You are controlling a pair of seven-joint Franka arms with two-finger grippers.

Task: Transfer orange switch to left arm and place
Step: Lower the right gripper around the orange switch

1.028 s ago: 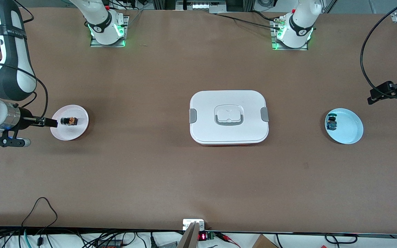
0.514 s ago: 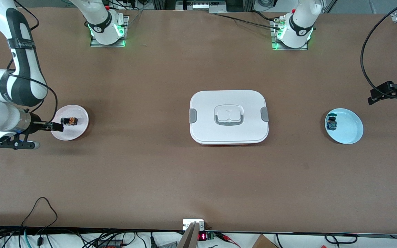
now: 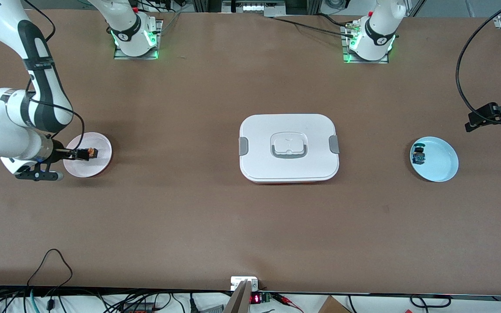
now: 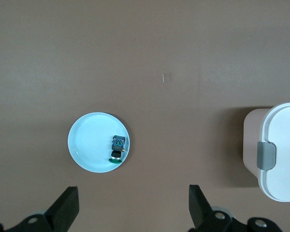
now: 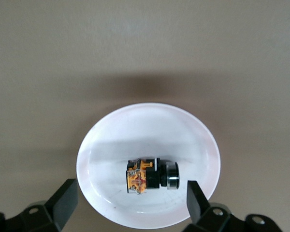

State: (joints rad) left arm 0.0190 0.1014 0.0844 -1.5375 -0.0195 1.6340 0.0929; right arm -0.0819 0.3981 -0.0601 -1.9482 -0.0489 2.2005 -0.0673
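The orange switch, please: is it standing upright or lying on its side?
On its side: the orange switch lies lengthwise in the white plate.

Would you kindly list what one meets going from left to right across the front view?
Right gripper → orange switch on the pink plate → box → blue plate → left gripper.

- No legible text, label or brand on any object in the three views.
- Small red-lit display (image 3: 255, 298), bottom centre of front view, on the electronics at the table edge (image 3: 146, 289): digits too small to read.
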